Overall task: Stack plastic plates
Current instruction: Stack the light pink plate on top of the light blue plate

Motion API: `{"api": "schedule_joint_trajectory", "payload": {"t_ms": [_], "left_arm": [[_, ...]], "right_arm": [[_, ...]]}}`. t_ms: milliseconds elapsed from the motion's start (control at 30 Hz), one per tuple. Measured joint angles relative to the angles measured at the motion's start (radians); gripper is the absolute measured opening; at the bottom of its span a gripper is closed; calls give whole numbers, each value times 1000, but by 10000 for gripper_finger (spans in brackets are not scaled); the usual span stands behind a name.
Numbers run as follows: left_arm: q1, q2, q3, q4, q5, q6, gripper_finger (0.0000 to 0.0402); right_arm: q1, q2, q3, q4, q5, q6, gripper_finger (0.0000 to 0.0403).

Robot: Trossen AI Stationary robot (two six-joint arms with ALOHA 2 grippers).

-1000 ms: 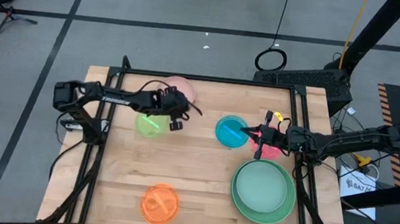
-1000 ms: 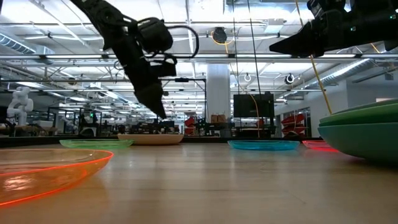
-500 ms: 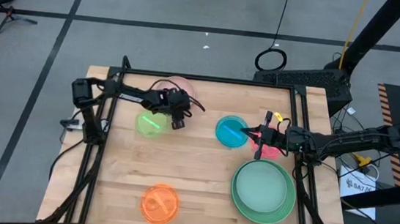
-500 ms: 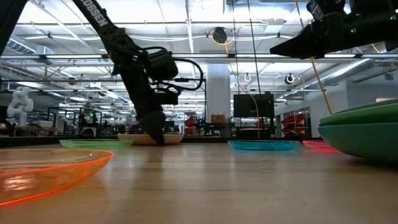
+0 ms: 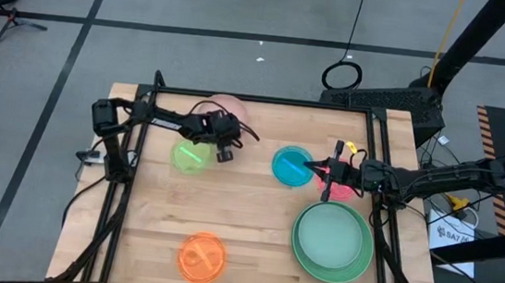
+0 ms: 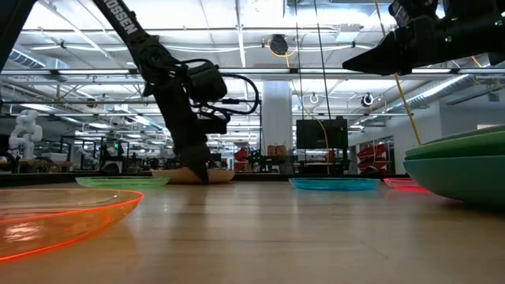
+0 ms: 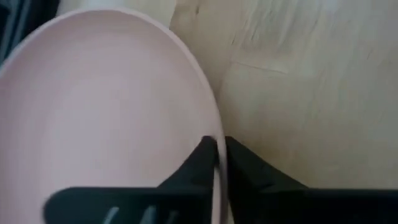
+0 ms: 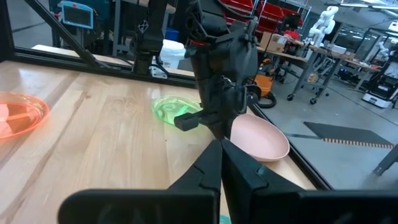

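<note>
A pink plate (image 5: pixel 229 108) lies on the table at the far left, and my left gripper (image 5: pixel 220 120) is shut on its rim. A yellow-green plate (image 5: pixel 190 157) lies just nearer. In mid-air at the right, my right gripper (image 5: pixel 308 169) is shut on nothing, above the edge of the blue plate (image 5: pixel 289 164). A red plate (image 5: pixel 343 190) shows beneath the right arm. A large green plate (image 5: pixel 352 263) holds a mint one (image 5: pixel 329 236) at the near right. An orange plate (image 5: pixel 201 256) lies near the front edge. My left gripper pinches the pink plate's rim (image 7: pixel 217 134) between its two fingers, one finger (image 7: pixel 200 163) over the inside of the plate and the other (image 7: pixel 244 163) outside it. The fingers come slanting down from the table's left side. The plate's base stays on the table (image 6: pixel 189 177).
A black frame (image 5: pixel 266 99) runs along the table's far and side edges, close behind the pink plate. Bare wood (image 5: pixel 246 206) lies open in the table's middle. Beyond the table the room holds benches and equipment.
My left gripper has come down to the pink plate's rim, and is still moving slowly there. My right arm has not moved.
</note>
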Motion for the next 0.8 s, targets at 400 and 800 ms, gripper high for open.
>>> {"api": "schedule_joint_trajectory", "payload": {"t_ms": [400, 800], "left_arm": [[-151, -174, -2, -116, -48, 55, 13], [-388, -363, 0, -102, 202, 189, 13]], "right_arm": [[22, 3, 0, 15, -56, 147, 2], [255, 267, 136, 76, 84, 277, 2]]}}
